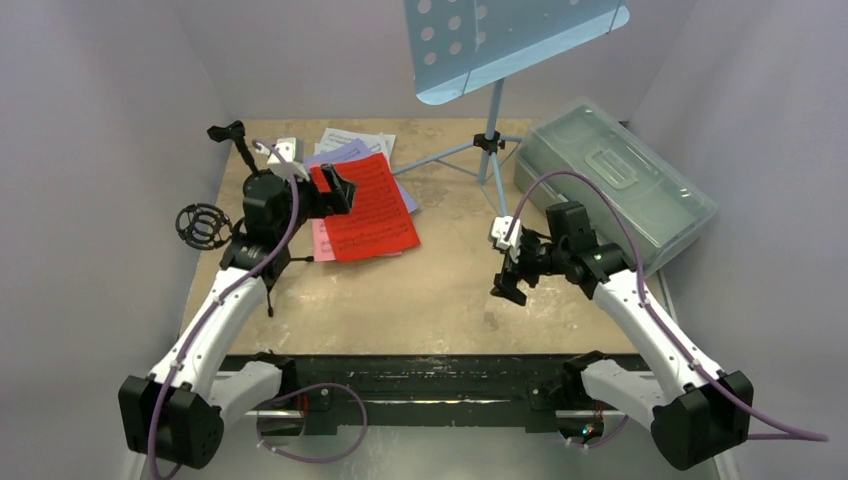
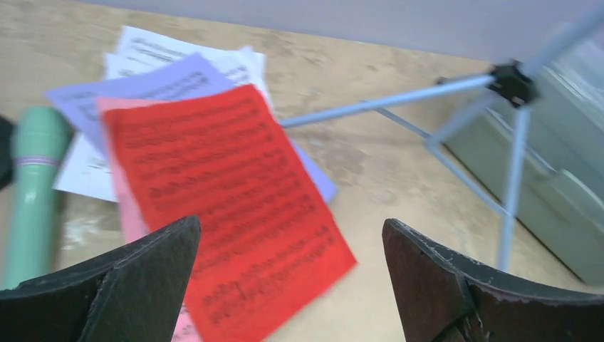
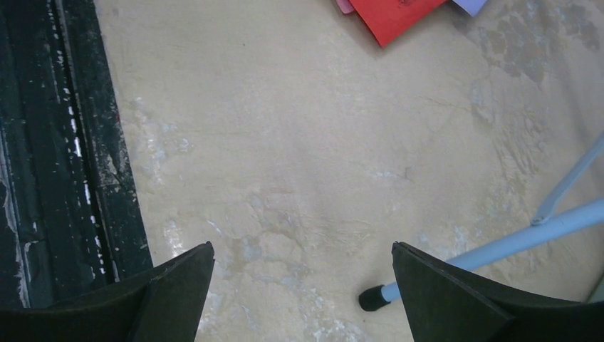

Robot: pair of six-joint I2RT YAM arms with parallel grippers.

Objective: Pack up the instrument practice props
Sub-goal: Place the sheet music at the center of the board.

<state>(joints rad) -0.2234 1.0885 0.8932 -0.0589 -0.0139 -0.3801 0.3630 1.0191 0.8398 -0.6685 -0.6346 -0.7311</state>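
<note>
Left wrist cam: I'm hovering my left gripper (image 2: 290, 226), jaws apart and empty, over the red sheet (image 2: 228, 206) lying lengthwise ahead; right gripper (image 3: 303, 248), also spread, is sitting well away.

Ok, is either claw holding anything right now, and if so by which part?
Nothing is held. The left claw is open above the red music sheet; the right claw is open over the table beside a music rack leg.
</note>
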